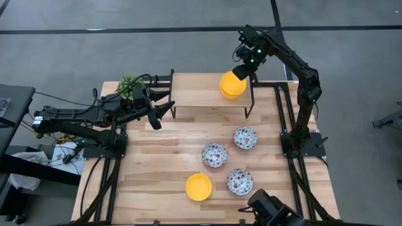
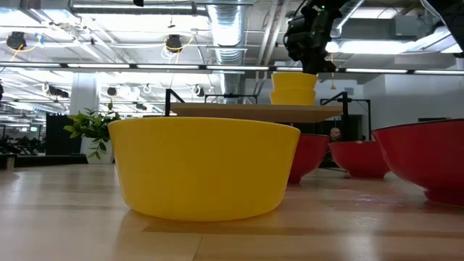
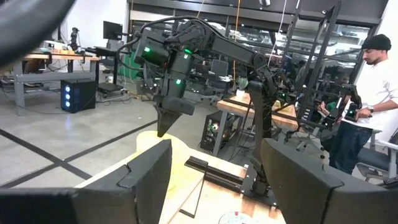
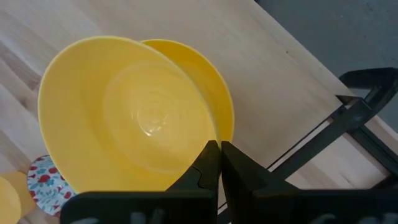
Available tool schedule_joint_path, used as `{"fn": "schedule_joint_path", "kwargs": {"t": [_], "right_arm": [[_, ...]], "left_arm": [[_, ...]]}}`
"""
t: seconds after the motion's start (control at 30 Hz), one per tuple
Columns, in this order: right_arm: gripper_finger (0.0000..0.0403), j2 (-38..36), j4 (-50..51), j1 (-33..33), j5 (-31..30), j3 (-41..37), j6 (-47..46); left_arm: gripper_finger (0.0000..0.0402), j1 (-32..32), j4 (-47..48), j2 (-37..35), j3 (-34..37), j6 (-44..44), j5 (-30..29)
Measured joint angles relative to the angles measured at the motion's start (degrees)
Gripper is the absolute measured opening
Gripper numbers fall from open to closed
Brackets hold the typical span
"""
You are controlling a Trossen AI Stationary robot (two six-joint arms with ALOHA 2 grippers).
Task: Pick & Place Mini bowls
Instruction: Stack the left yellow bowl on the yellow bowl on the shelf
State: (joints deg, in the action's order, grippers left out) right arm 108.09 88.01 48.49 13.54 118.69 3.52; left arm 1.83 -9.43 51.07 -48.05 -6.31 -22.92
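The right claw [image 4: 219, 163] is pinching the rim of a yellow bowl [image 4: 134, 115], holding it tilted in another yellow bowl [image 4: 214, 102] on the shelf [image 1: 195, 91]. Released off-centre, it may slide off. The left claw [image 1: 164, 112] is waiting, fingers apart.

**Six bowls, one plant, two arms**

Three plain yellow bowls: two stacked on the raised shelf [image 1: 207, 91], namely the upper stacked bowl [image 1: 231, 82] and the lower one [image 4: 211, 102] under it, and one lone yellow bowl [image 1: 198, 187] on the desk [image 1: 151, 176]. Three speckled white bowls: first [image 1: 245, 137], second [image 1: 214, 154], third [image 1: 240, 181]. One potted plant [image 1: 128, 85]. Two arms, each with one hand: left hand [image 1: 164, 113], right hand [image 1: 241, 71].
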Motion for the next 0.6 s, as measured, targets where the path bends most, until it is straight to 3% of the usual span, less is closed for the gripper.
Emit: {"fn": "schedule_joint_path", "kwargs": {"t": [0.6], "right_arm": [[0.0, 0.0, -0.2, -0.1, 1.4, 0.0, 0.1]], "left_arm": [[0.0246, 0.0, 0.0, 0.0, 0.0, 0.0, 0.0]]}}
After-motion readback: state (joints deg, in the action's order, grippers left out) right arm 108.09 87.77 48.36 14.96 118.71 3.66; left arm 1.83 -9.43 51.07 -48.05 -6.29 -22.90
